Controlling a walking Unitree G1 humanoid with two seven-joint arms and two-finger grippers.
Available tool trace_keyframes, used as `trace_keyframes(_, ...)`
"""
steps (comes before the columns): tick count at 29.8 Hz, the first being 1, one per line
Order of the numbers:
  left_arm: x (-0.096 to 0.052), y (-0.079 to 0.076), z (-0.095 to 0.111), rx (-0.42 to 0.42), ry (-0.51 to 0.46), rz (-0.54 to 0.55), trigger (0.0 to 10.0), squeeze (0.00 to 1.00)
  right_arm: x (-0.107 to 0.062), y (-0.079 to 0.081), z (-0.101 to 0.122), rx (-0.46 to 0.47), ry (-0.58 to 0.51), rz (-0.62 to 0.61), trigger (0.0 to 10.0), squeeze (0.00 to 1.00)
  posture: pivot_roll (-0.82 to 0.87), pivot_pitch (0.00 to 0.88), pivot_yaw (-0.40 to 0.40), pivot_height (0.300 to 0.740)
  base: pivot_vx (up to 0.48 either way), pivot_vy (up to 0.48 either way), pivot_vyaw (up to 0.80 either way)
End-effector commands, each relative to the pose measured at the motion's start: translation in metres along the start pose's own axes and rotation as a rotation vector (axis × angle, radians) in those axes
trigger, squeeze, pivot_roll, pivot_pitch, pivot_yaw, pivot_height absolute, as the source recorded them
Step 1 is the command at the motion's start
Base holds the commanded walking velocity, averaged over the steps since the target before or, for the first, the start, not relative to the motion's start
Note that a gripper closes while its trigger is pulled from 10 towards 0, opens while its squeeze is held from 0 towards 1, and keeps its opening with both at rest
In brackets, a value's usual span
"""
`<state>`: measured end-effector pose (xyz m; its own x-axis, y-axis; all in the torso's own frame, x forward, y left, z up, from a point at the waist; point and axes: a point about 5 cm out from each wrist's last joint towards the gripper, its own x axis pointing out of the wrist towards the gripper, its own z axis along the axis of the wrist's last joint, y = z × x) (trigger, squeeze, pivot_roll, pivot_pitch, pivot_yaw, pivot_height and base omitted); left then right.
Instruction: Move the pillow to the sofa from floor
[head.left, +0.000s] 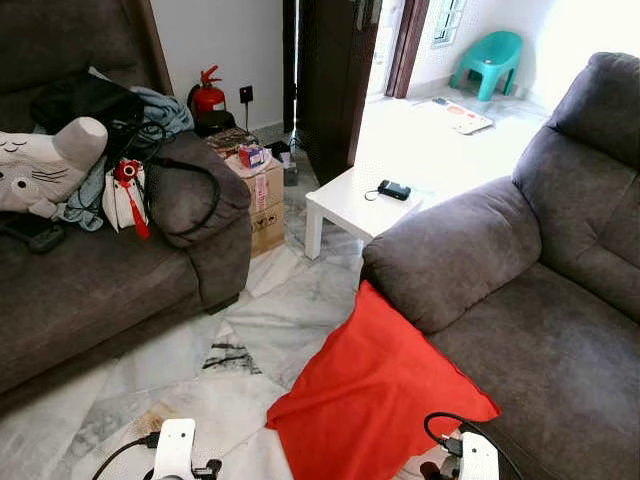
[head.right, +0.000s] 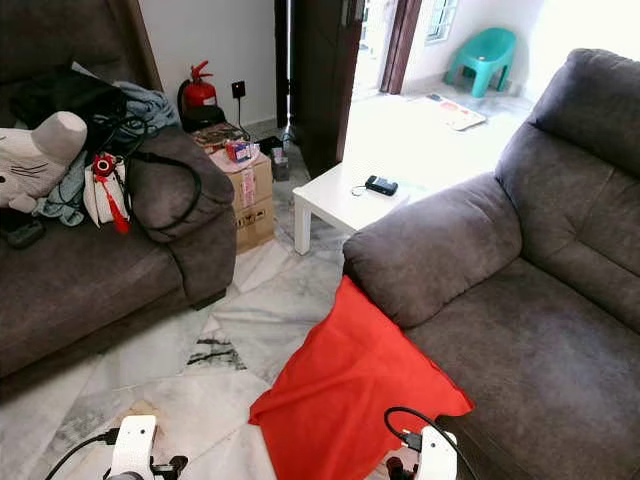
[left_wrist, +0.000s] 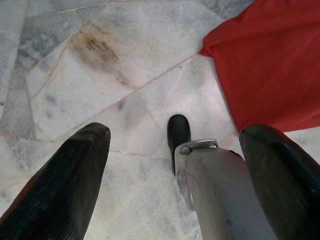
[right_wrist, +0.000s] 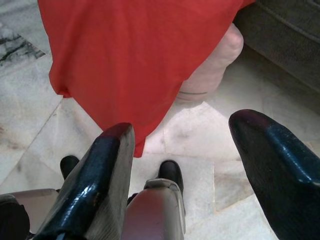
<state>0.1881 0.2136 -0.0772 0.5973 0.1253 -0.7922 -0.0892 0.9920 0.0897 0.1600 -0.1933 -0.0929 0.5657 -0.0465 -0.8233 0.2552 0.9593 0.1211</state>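
Observation:
A red pillow (head.left: 375, 390) lies on the marble floor, leaning against the front of the grey sofa (head.left: 540, 340) on the right, below its armrest. Both arms hang low, with only the wrists at the bottom of the eye views, on either side of the pillow's near end. My left gripper (left_wrist: 177, 134) is open above bare floor, with the pillow's corner (left_wrist: 265, 60) off to one side. My right gripper (right_wrist: 185, 126) is open just short of the pillow's edge (right_wrist: 135, 60). A pale rounded part (right_wrist: 215, 65) shows under the red cover.
A second grey sofa (head.left: 100, 290) on the left holds a plush toy (head.left: 45, 160), clothes and a bag. Beyond the pillow stand a low white table (head.left: 345, 210) with a black device (head.left: 394, 189), cardboard boxes (head.left: 262, 200) and a fire extinguisher (head.left: 207, 95). My feet (left_wrist: 178, 132) stand on the floor.

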Motion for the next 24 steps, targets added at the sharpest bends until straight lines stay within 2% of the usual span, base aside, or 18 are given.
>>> trace_keyframes(1, -0.0009, 0.0, -0.0051, -0.016, 0.011, 0.008, 10.0, 0.0, 0.0, -0.0035, 0.0031, 0.001, -0.01, -0.01, 10.0, 0.0, -0.04, 0.0, -0.076, 0.74, 0.0, 0.0, 0.0)
trace_keyframes(8, -0.0004, 0.0007, -0.0015, 0.007, -0.001, 0.009, 10.0, 0.0, 0.0001, -0.0032, 0.0034, -0.003, -0.01, -0.008, 10.0, 0.0, -0.04, 0.0, -0.075, 0.74, 0.0, 0.0, 0.0)
trace_keyframes(22, 0.0002, -0.0023, 0.0021, 0.016, -0.016, 0.008, 10.0, 0.0, 0.0, -0.0032, 0.0031, -0.003, -0.009, -0.007, 10.0, 0.0, -0.04, 0.0, -0.076, 0.74, 0.0, -0.383, 0.0)
trace_keyframes(24, 0.0003, -0.0028, 0.0022, 0.009, -0.016, 0.007, 10.0, 0.0, 0.0, -0.0033, 0.003, -0.003, -0.009, -0.007, 10.0, 0.0, -0.04, 0.0, -0.076, 0.74, 0.0, 0.0, 0.0)
